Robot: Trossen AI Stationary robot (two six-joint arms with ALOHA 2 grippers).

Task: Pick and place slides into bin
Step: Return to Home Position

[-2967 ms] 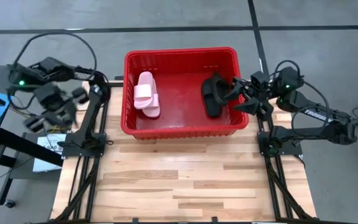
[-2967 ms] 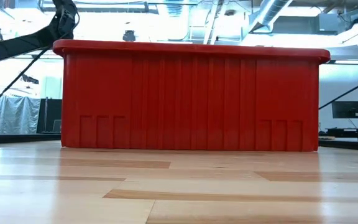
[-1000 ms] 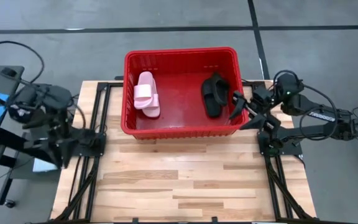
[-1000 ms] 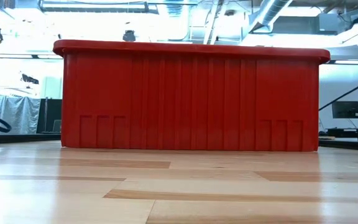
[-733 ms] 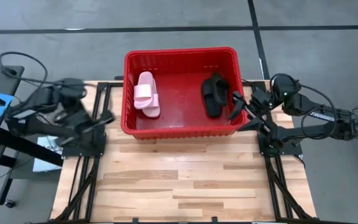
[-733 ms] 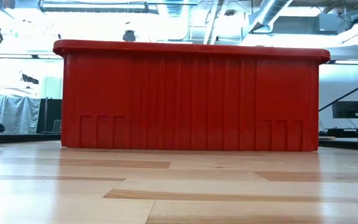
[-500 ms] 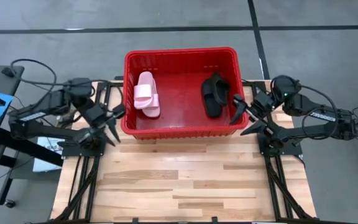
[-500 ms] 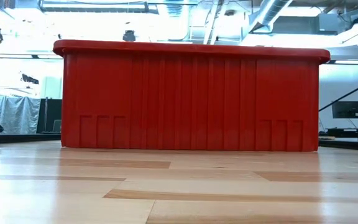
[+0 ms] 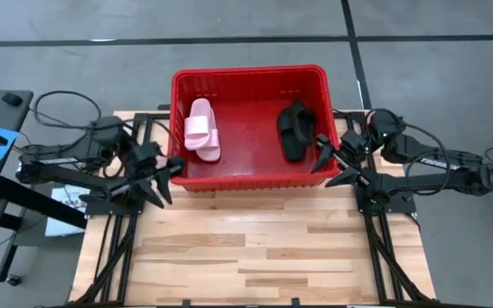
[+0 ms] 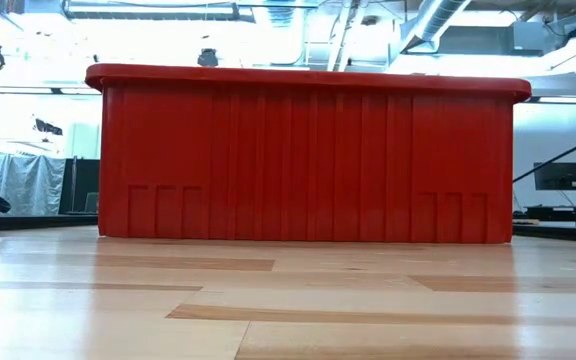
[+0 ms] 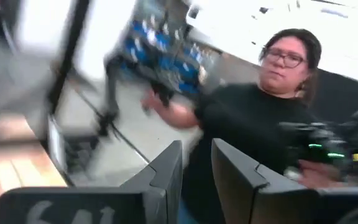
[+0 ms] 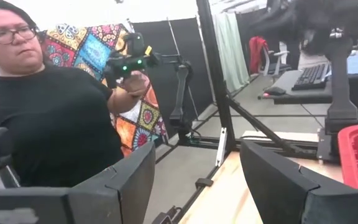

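Observation:
The red bin [image 9: 178, 85] stands at the table's far middle; the low view shows its near wall [image 10: 308, 160]. Inside it, a pair of pale pink slides [image 9: 201, 128] lies at the left and a pair of black slides [image 9: 295, 130] at the right, both on the bin's floor. No other slides show. My left gripper [image 9: 164, 177] is open and empty, just outside the bin's near left corner. My right gripper [image 9: 329, 162] is open and empty, just outside the bin's near right corner. Both show open in the wrist views, left [image 11: 196, 177] and right [image 12: 197, 180].
The wooden table top [image 9: 255, 248] stretches in front of the bin. Black arm frames [image 9: 122, 231] run along both table sides. A person in a black top [image 12: 48, 118] stands beside the table, holding hand controllers, and also shows in the left wrist view [image 11: 260, 106].
My left gripper has swung from the table's left edge toward the right, up to the bin's near left corner. My right gripper has shifted a little toward the table's near edge beside the bin's right wall. The slides and the bin have stayed put.

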